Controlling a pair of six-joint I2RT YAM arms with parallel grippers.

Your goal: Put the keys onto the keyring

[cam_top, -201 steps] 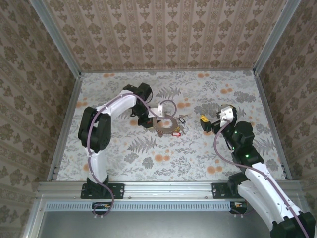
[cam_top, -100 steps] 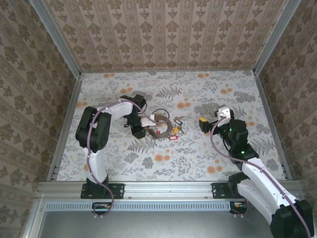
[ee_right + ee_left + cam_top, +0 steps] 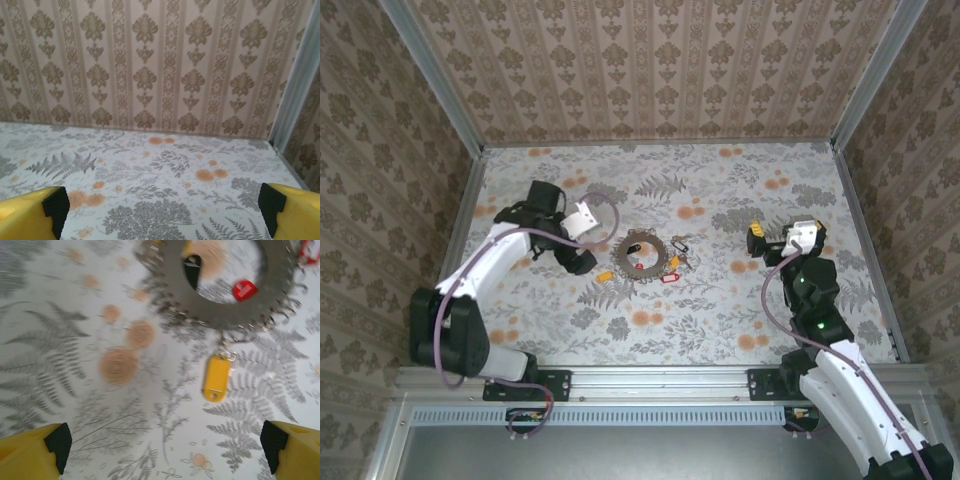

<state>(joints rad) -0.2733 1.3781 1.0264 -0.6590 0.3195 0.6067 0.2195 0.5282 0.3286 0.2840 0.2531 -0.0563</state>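
Teeth and small hooks line the outer rim of the keyring point(image 3: 624, 252) point(image 3: 170, 282), which lies flat near the middle of the worktop point(image 3: 720, 320), a little toward its left half. The keys point(image 3: 682, 248) bunch against its right side, with a red tag point(image 3: 670, 277) just nearer than them. A yellow tag point(image 3: 605, 276) point(image 3: 216, 377) sticks out from the near-left rim, its metal end meeting the hooks (a second red tag point(image 3: 243, 290) shows inside the loop in the left wrist view). Just left of the ring, the left gripper point(image 3: 578, 258) point(image 3: 165, 445) hangs with its jaws spread wide and nothing between them, the yellow tag just ahead of the fingertips point(image 3: 55, 440). The right gripper point(image 3: 760, 240) point(image 3: 165, 207) sits well apart toward the right edge, jaws likewise wide and empty, facing the far wall point(image 3: 145, 75). Bare worktop runs broad between the keyring and the far edge, along the near edge, and between the keys and the right gripper. The left arm point(image 3: 490, 265) takes up the strip by the left edge.
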